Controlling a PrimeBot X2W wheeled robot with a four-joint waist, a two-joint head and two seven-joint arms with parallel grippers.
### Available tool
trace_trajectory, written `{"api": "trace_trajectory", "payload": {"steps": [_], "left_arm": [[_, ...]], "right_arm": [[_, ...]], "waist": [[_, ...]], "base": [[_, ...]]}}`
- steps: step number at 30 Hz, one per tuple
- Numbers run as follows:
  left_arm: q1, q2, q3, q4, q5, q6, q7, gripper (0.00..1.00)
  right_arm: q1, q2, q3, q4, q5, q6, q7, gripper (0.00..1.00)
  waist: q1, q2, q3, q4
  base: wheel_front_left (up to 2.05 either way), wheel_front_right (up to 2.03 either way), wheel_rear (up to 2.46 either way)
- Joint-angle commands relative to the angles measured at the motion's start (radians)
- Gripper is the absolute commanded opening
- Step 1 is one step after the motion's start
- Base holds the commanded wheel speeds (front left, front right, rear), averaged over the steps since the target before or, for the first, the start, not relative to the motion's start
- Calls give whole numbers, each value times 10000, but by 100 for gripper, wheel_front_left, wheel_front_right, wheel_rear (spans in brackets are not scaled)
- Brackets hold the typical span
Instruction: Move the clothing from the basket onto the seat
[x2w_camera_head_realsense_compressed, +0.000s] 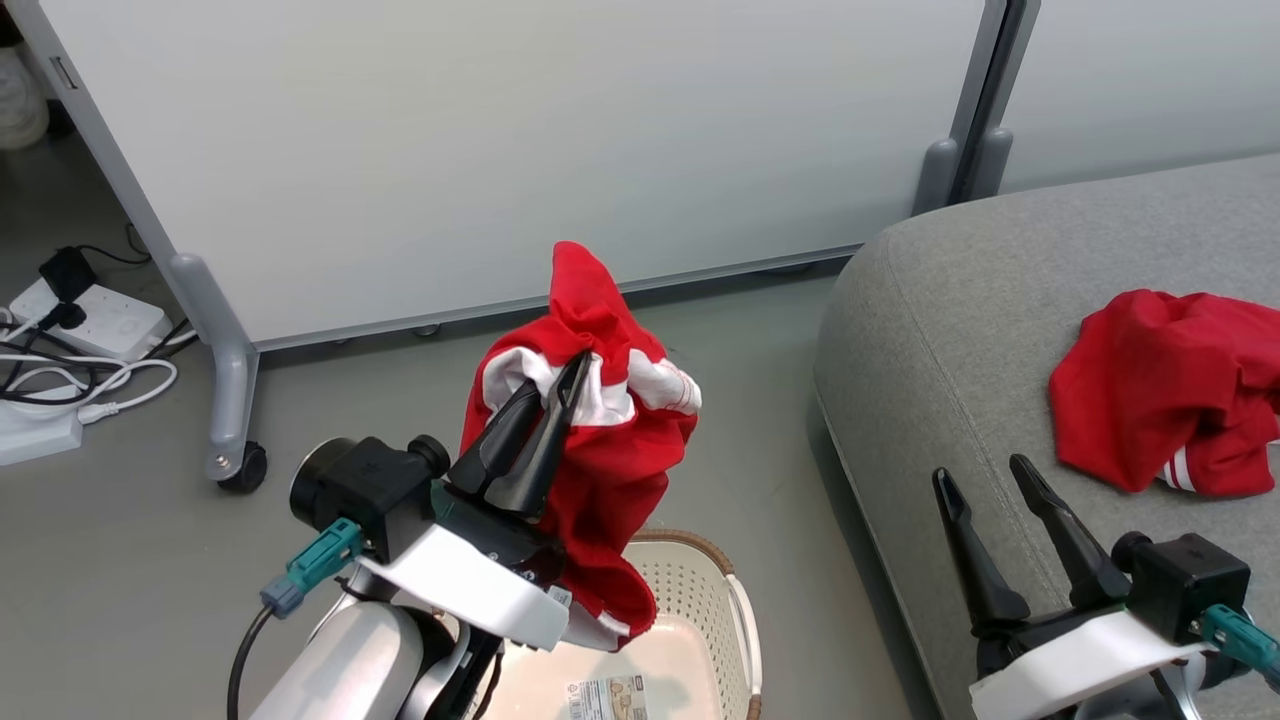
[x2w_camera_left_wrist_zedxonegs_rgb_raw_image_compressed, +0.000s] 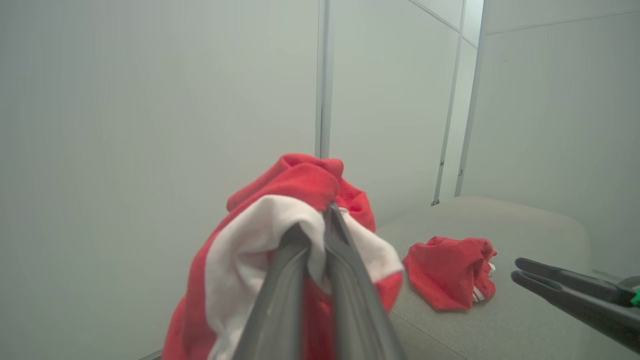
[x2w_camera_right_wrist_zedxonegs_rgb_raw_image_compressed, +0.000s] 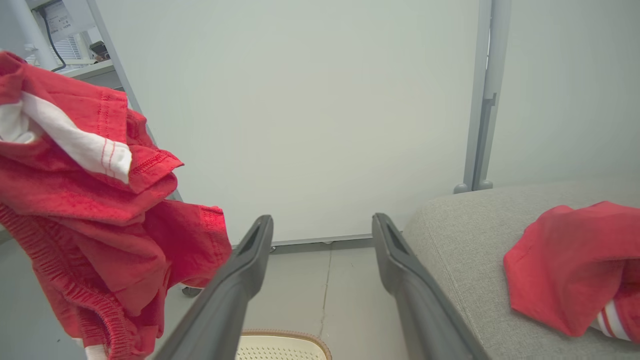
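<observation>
Centre frame, left gripper (x2w_camera_head_realsense_compressed: 562, 378) clamps a red garment (x2w_camera_head_realsense_compressed: 600, 470) above the basket (x2w_camera_head_realsense_compressed: 712, 552), bound for the seat (x2w_camera_head_realsense_compressed: 950, 300); right gripper (x2w_camera_head_realsense_compressed: 980, 470) hangs spread, empty.

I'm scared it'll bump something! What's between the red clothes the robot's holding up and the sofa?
Just bare grey floor, seen in the head view, between the held garment and the sofa.
</observation>
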Motion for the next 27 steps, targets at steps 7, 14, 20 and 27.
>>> {"api": "trace_trajectory", "payload": {"steps": [7, 14, 20, 27], "left_arm": [[384, 207, -60, -466, -92, 163, 169, 0], [433, 254, -83, -557, -134, 188, 166, 0], [365, 275, -129, -568, -144, 212, 179, 0], [168, 285, -153, -606, -124, 222, 198, 0]], "right_arm": [[283, 37, -93, -204, -115, 10, 172, 100], [321, 71, -65, -283, -137, 10, 225, 100], [257, 75, -66, -302, -108, 10, 204, 100], [-176, 14, 600, -450, 176, 10, 193, 100]], "waist": [[0, -1, -138, 115], [0, -1, -162, 121], [0, -1, -151, 134], [0, -1, -60, 203]], "base": [[0, 0, 0], [0, 0, 0], [0, 0, 0], [0, 0, 0]]}}
